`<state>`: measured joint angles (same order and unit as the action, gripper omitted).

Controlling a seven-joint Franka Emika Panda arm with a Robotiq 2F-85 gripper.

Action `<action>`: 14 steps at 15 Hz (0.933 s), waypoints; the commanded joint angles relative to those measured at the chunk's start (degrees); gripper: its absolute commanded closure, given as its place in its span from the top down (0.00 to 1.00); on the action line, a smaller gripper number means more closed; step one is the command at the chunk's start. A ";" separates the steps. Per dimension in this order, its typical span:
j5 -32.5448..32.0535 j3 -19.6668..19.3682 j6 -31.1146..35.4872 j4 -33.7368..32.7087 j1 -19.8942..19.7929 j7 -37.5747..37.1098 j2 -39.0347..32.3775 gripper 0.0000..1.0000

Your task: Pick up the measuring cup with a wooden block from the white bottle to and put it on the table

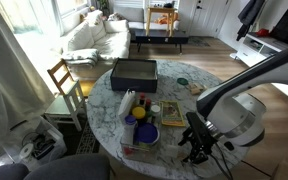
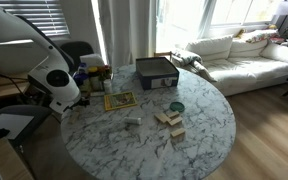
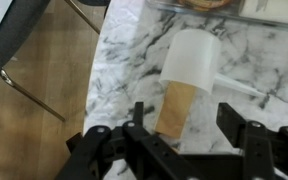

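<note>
In the wrist view a white measuring cup (image 3: 191,58) lies on its side on the marble table (image 3: 124,60), its thin handle (image 3: 242,87) pointing right. A flat wooden block (image 3: 180,106) sticks out of its mouth toward me. My gripper (image 3: 184,118) is open. Its two black fingers (image 3: 139,116) stand either side of the block's near end, with gaps showing on both sides. In an exterior view the gripper (image 1: 196,140) hangs low over the table's near right edge. A slim white bottle (image 1: 129,103) lies further in on the table. The cup itself is visible there.
A black box (image 1: 134,72), a blue bowl (image 1: 144,133), wooden blocks (image 1: 194,88) and a green disc (image 1: 182,81) share the round table. In the wrist view the table edge runs just left of the cup, over wood floor (image 3: 34,120). A tray rim (image 3: 244,8) crosses the top.
</note>
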<state>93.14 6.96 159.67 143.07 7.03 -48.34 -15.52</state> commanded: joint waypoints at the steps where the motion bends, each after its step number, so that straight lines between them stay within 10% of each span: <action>1: 1.54 -1.12 1.91 -2.43 0.75 0.60 -3.30 0.67; 8: 0.40 -1.96 2.99 -3.34 0.95 -0.25 -3.14 0.05; 14: -4.84 -1.57 7.05 1.05 1.49 -3.77 0.28 0.07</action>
<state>91.46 5.48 164.23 140.61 7.63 -49.02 -17.94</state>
